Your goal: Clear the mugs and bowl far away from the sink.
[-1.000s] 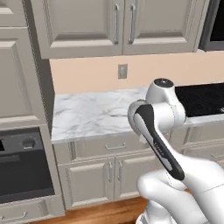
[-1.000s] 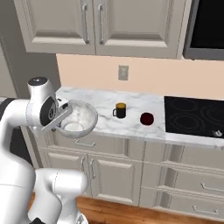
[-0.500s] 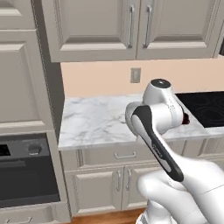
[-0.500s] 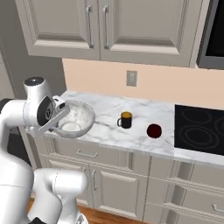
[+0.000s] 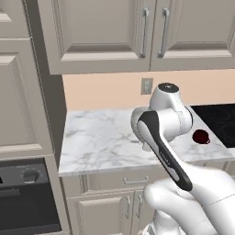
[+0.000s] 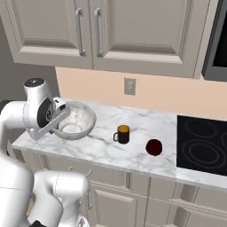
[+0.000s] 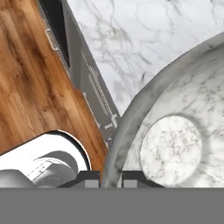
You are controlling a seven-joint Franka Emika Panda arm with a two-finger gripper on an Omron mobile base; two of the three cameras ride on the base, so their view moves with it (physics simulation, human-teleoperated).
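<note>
At the middle left of the right base view, the wide, shallow, whitish-grey marbled bowl (image 6: 76,121) hangs tilted above the white marble counter (image 6: 106,148), its near rim pinched by the arm's two-finger gripper (image 6: 60,116). The hand view confirms the hold: the bowl's rim (image 7: 131,113) runs down to the bottom centre of the frame and passes straight between the two small dark fingertips (image 7: 133,177), so the jaws are drawn nearly together, with only the thin wall of the bowl between them.

What the coming move turns on is how the bowl lies from the gripper. It hangs wholly beyond the fingers, out over the counter and away from the robot, so that its weight pulls on one edge (a grip of this kind will likely let the bowl swing or slip if the arm turns sharply). In the hand view the counter's front edge and the wooden floor (image 7: 30,87) sit at upper left, the marble at upper centre, so the bowl is near the counter's front edge.

Right of the bowl in the right base view stand the black cylindrical mug with its orange-yellow inside (image 6: 122,134) and, further right, the rounder dark red mug (image 6: 154,147), just beside the black cooktop (image 6: 201,146). Both are untouched. My judgement is that the bowl is mid-carry and both mugs remain to be moved.
</note>
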